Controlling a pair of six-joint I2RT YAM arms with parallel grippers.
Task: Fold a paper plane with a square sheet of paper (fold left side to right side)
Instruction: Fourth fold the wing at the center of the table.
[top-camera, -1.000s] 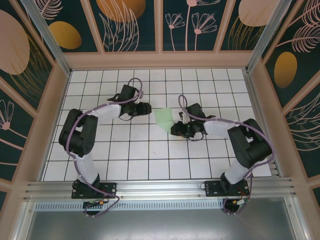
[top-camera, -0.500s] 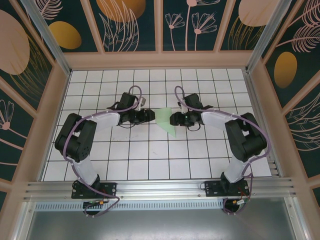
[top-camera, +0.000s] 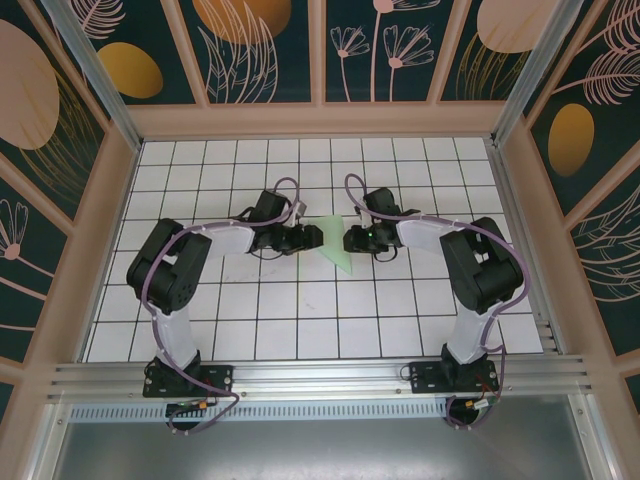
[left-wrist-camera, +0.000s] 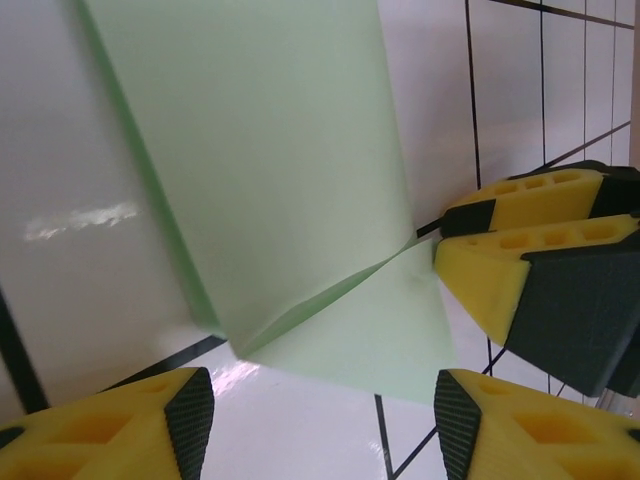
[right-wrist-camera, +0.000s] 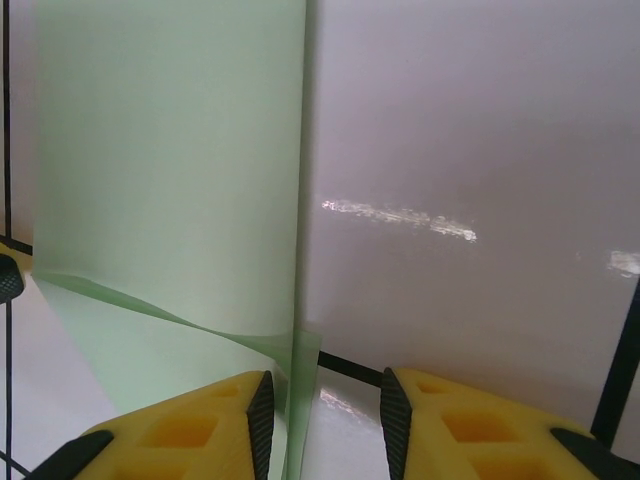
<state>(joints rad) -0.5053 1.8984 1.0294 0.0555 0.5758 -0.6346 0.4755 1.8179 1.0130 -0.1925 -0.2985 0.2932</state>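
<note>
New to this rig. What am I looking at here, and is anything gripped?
Two robot arms are bolted at the near edge of a grid-tiled table. The wide shot looks down from above and behind them; the two close-ups come from wrist cameras, so the yellow fingers at the bottom are that arm's own. A green sheet of paper, partly folded, lies at centre. The left gripper and right gripper flank it, both with jaws apart; the paper's edge shows in the gap between the right one's fingers; nothing looks clamped.

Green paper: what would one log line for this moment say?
pale green paper: partly folded, on tiled table | left gripper: open, flanking its end | right gripper: open, astride its edge
</note>
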